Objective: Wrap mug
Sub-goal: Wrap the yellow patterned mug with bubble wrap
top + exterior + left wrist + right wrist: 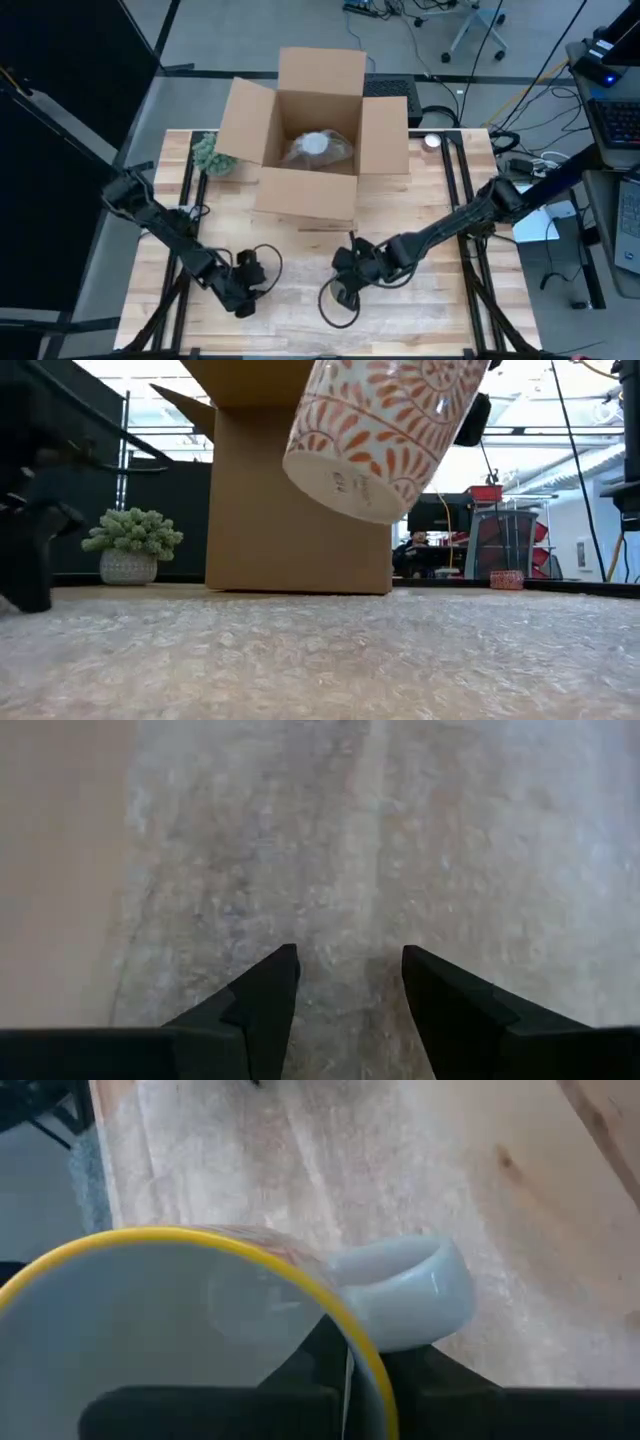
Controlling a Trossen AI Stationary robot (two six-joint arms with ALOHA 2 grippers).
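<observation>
A mug [375, 430] with an orange leaf pattern, a yellow rim and a white handle [410, 1290] hangs tilted above the bubble wrap sheet [320, 660] that covers the near half of the table. My right gripper [350, 280] is shut on it near the table's middle. My left gripper [245, 292] stands open at the near left, low over the bubble wrap [350, 840], with nothing between its fingers [270, 995]. My right gripper grips the mug's rim [345, 1335] right beside the handle, one finger inside the mug and one outside. The mug is lifted clear of the bubble wrap and tilted, its base [345, 485] pointing down and toward the near side.
An open cardboard box [310, 130] stands at the far middle of the table with a wrapped bundle [318, 148] inside. A small potted plant [212, 155] sits left of the box. Bare wood [430, 200] lies between the box and my right arm.
</observation>
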